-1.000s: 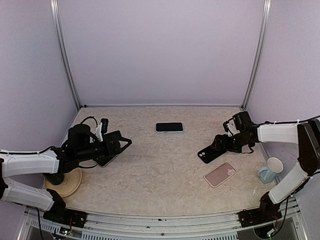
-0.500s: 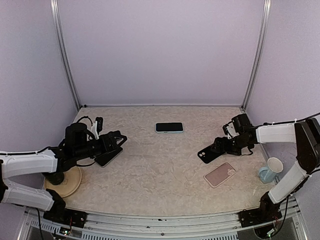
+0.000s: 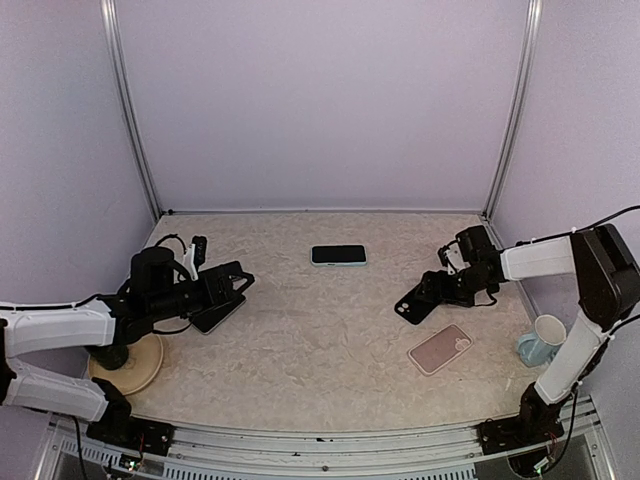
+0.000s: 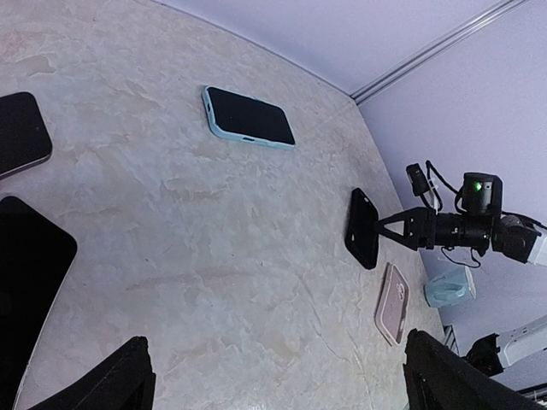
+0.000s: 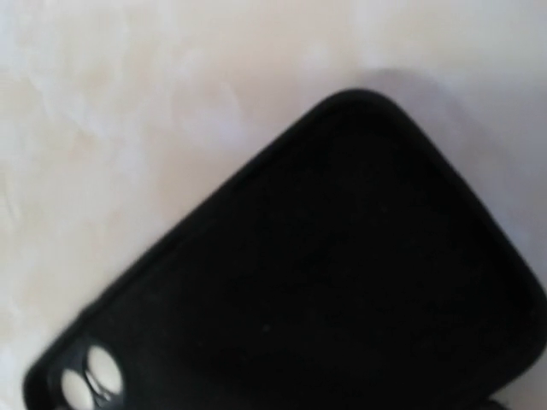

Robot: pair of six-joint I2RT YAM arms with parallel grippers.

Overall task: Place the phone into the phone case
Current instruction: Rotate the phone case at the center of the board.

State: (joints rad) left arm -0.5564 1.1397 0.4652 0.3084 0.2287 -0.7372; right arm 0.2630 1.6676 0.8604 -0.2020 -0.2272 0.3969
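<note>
Zero progress on the actual insertion: phone and case are well apart. Right gripper (image 3: 440,291) is open over the black phone case (image 3: 420,300), right of centre in the top view. The left wrist view shows the case lying flat. The right wrist view is filled by the case's black surface, camera cutout at lower left; its fingers aren't visible there.

Left gripper (image 3: 238,282) has its fingers spread wide, grasping nothing, just over a black phone (image 3: 212,318) at the left of the frame. My guess is that's the target. A second dark phone (image 4: 21,132) lies beside it.

Light-blue-edged phone (image 3: 338,255) upper centre; pink case (image 3: 440,349) and cup (image 3: 540,340) lower right.

Left to do: grab the phone and the case, bring the two together, seat it.
</note>
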